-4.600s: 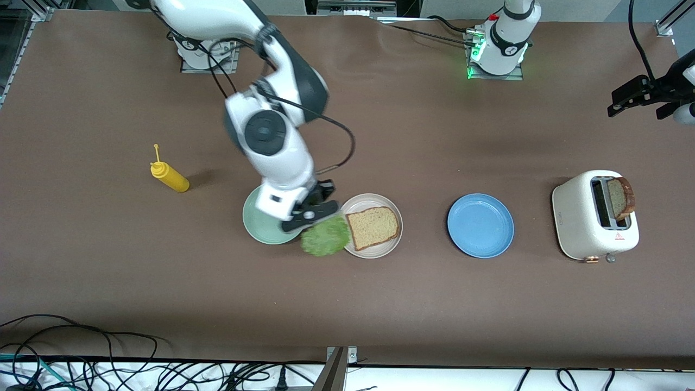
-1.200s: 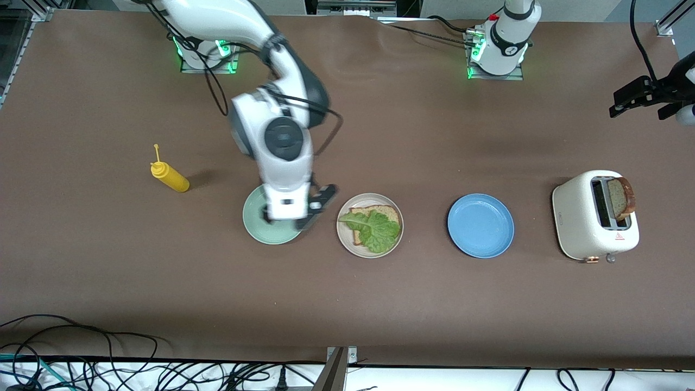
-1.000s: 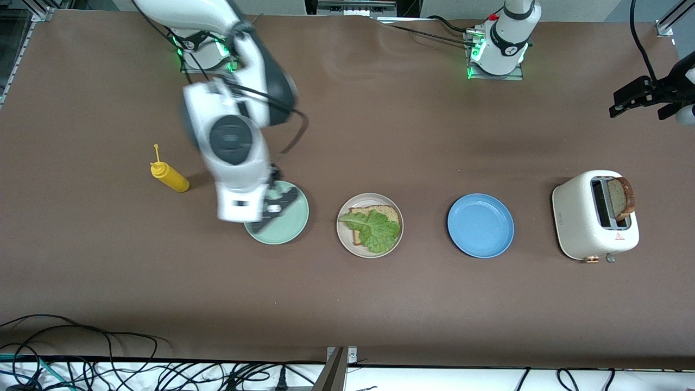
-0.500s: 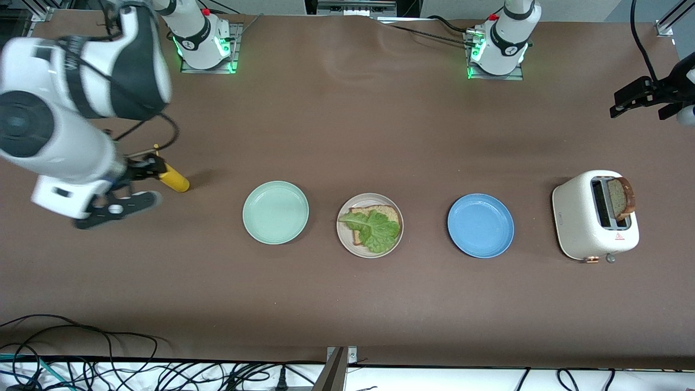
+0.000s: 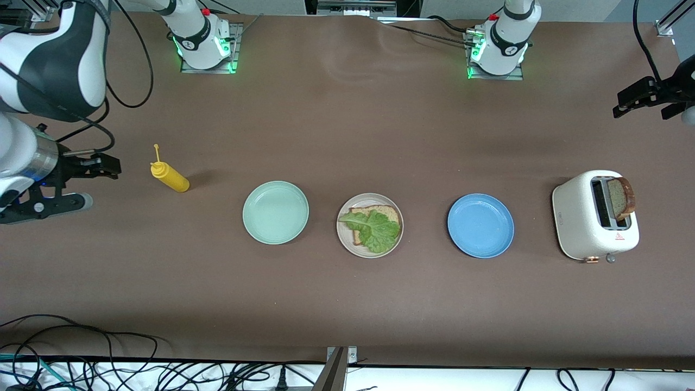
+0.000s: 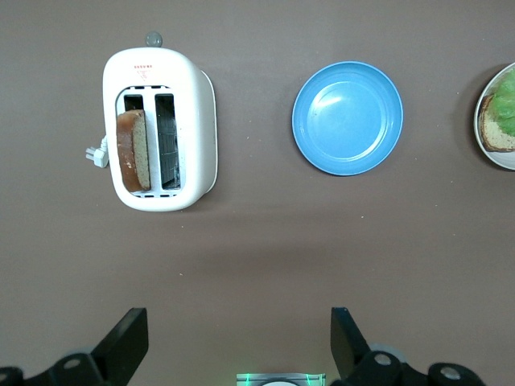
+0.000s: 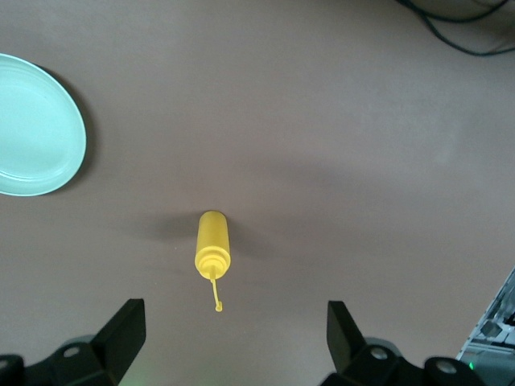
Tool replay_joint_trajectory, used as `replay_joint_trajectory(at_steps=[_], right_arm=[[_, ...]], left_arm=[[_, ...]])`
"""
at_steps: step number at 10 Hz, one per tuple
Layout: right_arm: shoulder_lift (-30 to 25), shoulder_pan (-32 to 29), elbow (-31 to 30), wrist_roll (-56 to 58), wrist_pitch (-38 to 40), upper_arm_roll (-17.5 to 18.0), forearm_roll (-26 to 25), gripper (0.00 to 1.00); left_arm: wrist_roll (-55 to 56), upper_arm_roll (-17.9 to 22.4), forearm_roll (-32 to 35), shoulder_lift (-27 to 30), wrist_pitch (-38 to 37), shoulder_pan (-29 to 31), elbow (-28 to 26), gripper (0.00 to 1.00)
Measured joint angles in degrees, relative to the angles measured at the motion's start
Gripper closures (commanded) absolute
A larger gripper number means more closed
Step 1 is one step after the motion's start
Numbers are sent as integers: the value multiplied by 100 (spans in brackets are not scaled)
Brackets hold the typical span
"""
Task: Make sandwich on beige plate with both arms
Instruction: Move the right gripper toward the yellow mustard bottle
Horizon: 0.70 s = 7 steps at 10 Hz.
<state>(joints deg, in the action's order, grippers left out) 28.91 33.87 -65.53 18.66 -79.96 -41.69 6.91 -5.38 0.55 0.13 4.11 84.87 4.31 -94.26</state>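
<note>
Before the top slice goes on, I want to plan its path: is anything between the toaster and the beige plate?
Yes. The blue plate lies flat on the table between the toaster, which holds the bread slice, and the beige plate. It is low, so a lifted slice should pass over it.

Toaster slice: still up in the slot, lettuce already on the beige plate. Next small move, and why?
Probably bring the left tool, open and empty above the table's left-arm end, over the toaster to grasp the standing bread slice. The beige plate holds only one slice under the lettuce; the top slice is missing. The right tool waits open near the mustard bottle.
</note>
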Motion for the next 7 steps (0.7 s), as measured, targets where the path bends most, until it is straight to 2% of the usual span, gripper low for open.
replay_joint_trajectory(at_steps=[1,4,6,7], right_arm=[[2,-82,-54,0,2,-5,94,0],[17,-683,-338,303,-84,73,868,0],[-39,-1357,-759,925,-515,508,1043,0],[-186,-1664,-1207,1168,-939,814,1098,0]], left_arm=[[0,0,0,0,0,1,0,0],[0,0,0,-1,-2,5,2,0],[0,0,0,-1,-2,8,4,0],[0,0,0,-1,-2,9,4,0]])
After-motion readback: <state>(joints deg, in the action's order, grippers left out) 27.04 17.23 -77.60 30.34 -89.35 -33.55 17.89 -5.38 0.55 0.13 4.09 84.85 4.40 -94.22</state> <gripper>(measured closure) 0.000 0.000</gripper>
